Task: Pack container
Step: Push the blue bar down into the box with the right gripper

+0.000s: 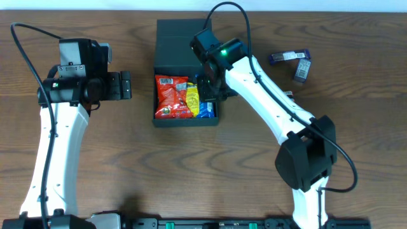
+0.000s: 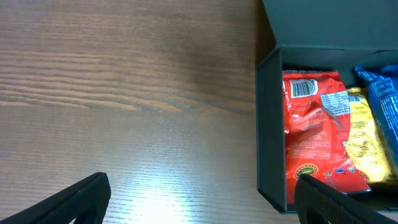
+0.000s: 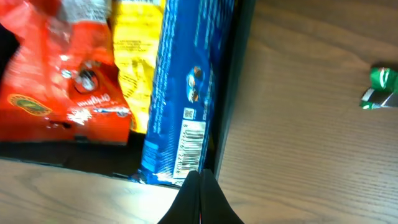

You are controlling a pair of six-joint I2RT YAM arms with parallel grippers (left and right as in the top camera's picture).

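Observation:
The container [image 1: 184,35] is a dark box with its flap lid open toward the back. It holds a red packet [image 1: 170,97], a yellow packet [image 1: 192,100] and a blue packet [image 1: 205,109] side by side. My right gripper [image 1: 208,88] hovers over the box's right side. In the right wrist view its fingers [image 3: 200,177] are pressed shut with nothing between them, just above the blue packet [image 3: 180,93] and the box's right wall [image 3: 233,93]. My left gripper [image 1: 122,85] is open and empty left of the box; in the left wrist view [image 2: 202,186] it faces the box wall [image 2: 268,124].
Two dark blue snack packets [image 1: 289,57] [image 1: 303,70] lie on the wooden table at the back right. A small green wrapped sweet [image 3: 380,87] lies to the right of the box. Cables loop above both arms.

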